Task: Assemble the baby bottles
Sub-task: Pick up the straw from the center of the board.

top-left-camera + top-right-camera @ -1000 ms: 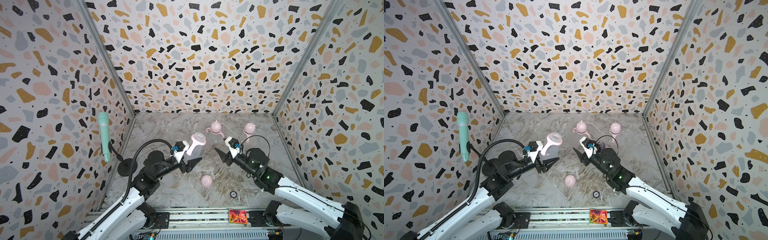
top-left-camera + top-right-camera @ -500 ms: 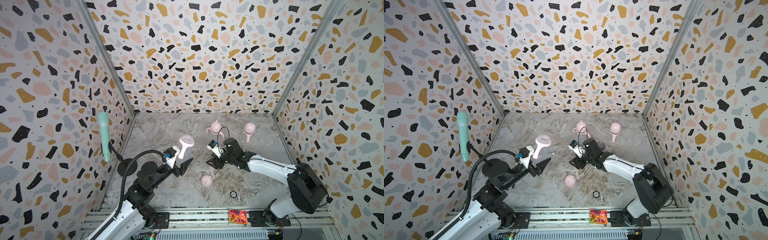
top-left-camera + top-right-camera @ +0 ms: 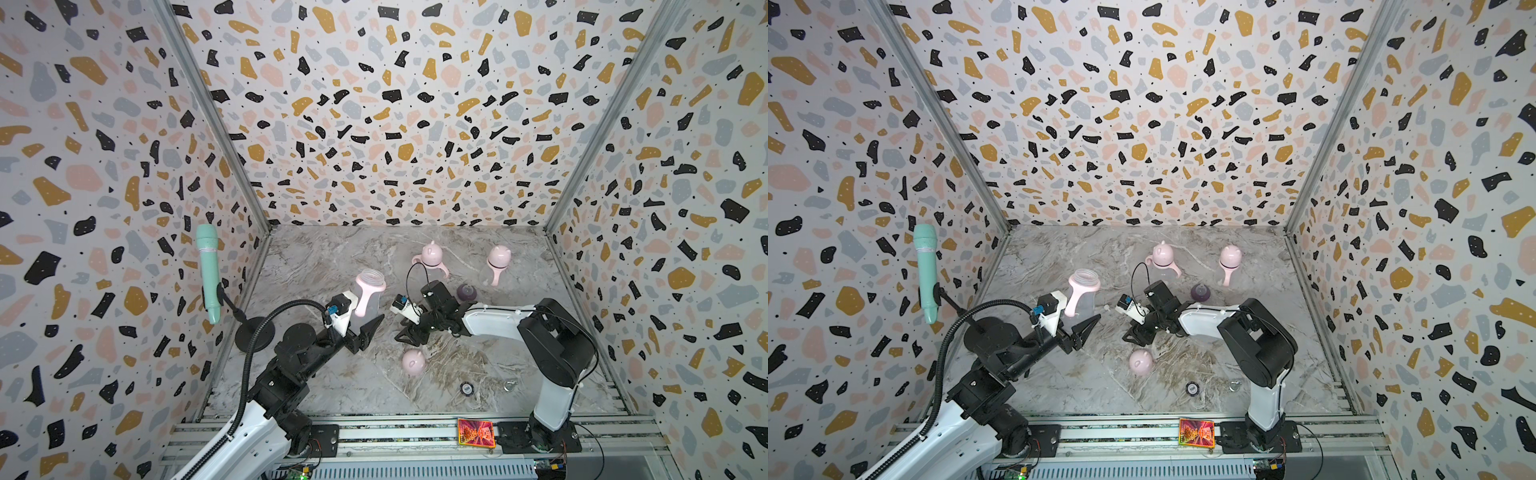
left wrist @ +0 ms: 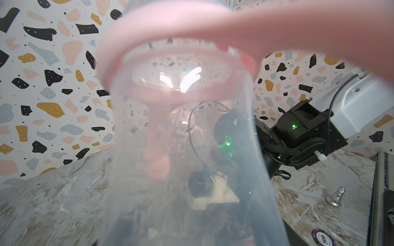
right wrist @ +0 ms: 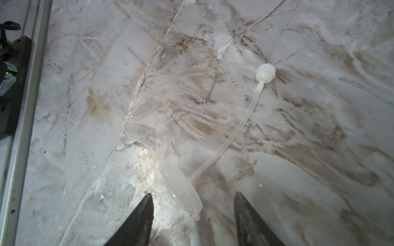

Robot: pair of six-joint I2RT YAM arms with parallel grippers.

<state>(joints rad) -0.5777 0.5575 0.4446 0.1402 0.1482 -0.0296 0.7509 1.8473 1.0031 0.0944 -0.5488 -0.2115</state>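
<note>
A glossy red-orange card [image 3: 476, 432] is clipped to the front rail at 6 o'clock. Beyond it, toward 5 o'clock on the veined, marble-look table [image 3: 332, 257], lie a dark round poker chip [image 3: 467, 388] and a small silvery metal piece [image 3: 508, 385], near each other but apart.

Closer to the middle, a smooth pink eared dome cap [image 3: 413, 361] sits alone, just on the near side of the right gripper [image 5: 194, 197]. That gripper points down at the table with its black tapered jaws apart. Between them lies a soft clear straw piece [image 5: 183, 191], whose thin translucent tube curves away to a white ball end [image 5: 265, 73]. I cannot tell whether either jaw touches it.

At 9 o'clock from it, the left gripper [image 3: 370, 313] is clamped on the open bottle [image 3: 371, 286], which is clear plastic, uncapped and tilted, with a pink handled ring at the neck. The bottle fills and blurs the left wrist view.

A purple teat collar [image 3: 467, 292] sits behind the right wrist at 1 o'clock. Two capped bottles [image 3: 432, 259] [image 3: 496, 264] stand farther back toward 12 and 1 o'clock. A mint-green microphone [image 3: 208, 270] stands on a black stand at 9 o'clock by the wall.
</note>
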